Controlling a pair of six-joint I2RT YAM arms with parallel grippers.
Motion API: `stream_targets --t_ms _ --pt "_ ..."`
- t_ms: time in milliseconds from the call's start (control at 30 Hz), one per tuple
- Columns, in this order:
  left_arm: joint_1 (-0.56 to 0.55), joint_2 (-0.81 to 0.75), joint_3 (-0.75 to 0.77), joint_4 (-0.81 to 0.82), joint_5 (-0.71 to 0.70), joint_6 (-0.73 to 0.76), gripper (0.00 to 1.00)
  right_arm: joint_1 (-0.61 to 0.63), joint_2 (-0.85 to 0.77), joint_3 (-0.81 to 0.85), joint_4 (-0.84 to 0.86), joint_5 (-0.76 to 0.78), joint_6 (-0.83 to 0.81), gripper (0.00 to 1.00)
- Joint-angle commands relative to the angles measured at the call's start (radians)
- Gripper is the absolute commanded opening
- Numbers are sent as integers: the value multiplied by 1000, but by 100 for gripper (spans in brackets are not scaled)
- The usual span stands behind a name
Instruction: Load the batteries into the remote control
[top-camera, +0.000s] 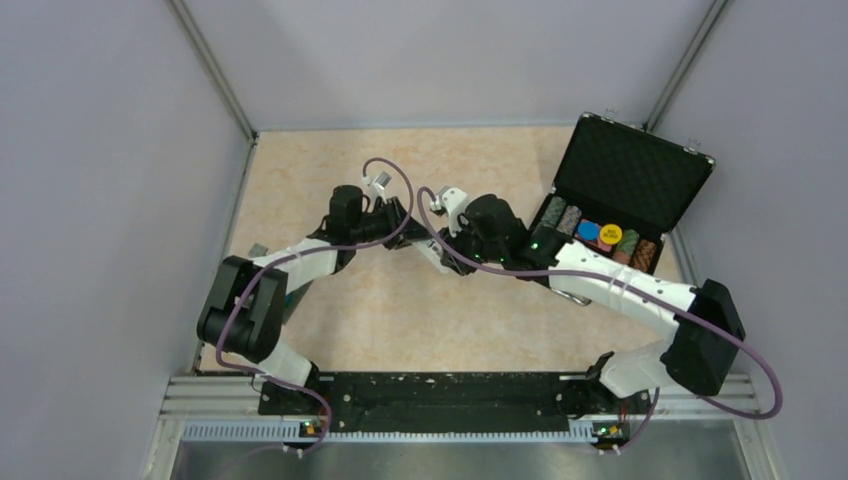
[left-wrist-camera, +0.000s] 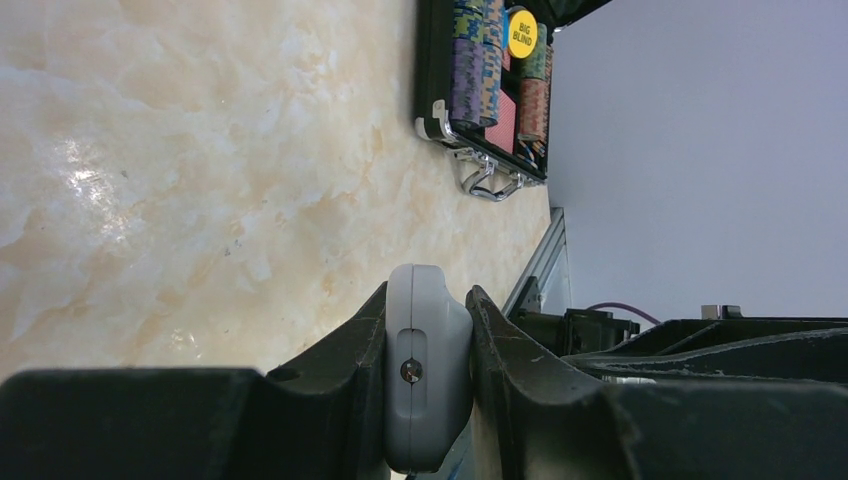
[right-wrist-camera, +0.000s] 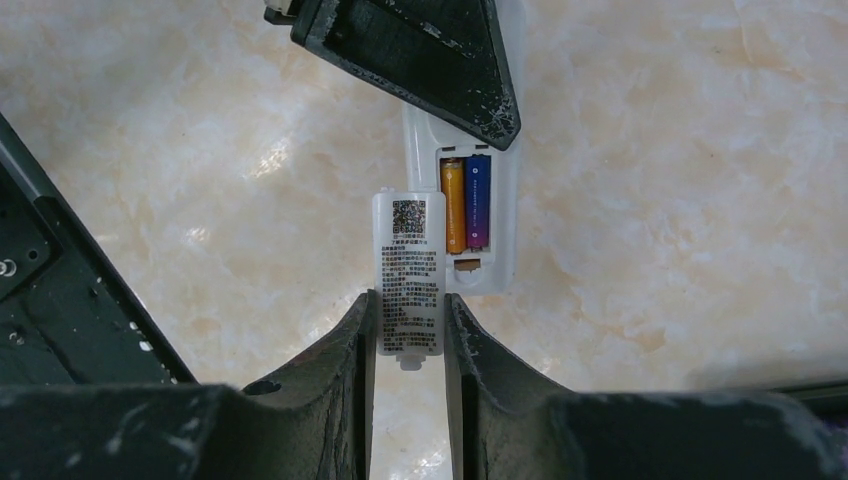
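White remote control (right-wrist-camera: 505, 235): it is held with its back showing and the tabletop (right-wrist-camera: 700, 200) behind it. Its battery bay has no lid on.
Batteries (right-wrist-camera: 466, 205): two lie side by side in the bay. One is orange (right-wrist-camera: 453, 205) and one is purple and blue (right-wrist-camera: 479, 200).
Left pincer (left-wrist-camera: 428, 295): squeezed tight on the remote control, with one black finger on each side of it.
Battery cover (right-wrist-camera: 408, 270): a small white lid with a square code and tiny black print. It sits just left of the bay and partly over the remote's left edge.
Right pincer (right-wrist-camera: 408, 300): gripping the bottom part of the battery cover between its two fingers.
Tabletop: shiny and cream, like stone.
Chip case (top-camera: 620, 200): black and open, at the far right of the tabletop. It holds rows of striped poker chips (left-wrist-camera: 480, 60) and a yellow disc (left-wrist-camera: 522, 32) that says BIG BLIND.
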Motion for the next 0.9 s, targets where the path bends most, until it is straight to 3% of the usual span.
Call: stream_targets --t_ms 0,867 --pt "-10 -57 -6 43 -23 -8 0 23 43 45 -25 55 35 18" --pt "-23 -52 -11 14 1 18 0 27 100 48 49 138 94 15"
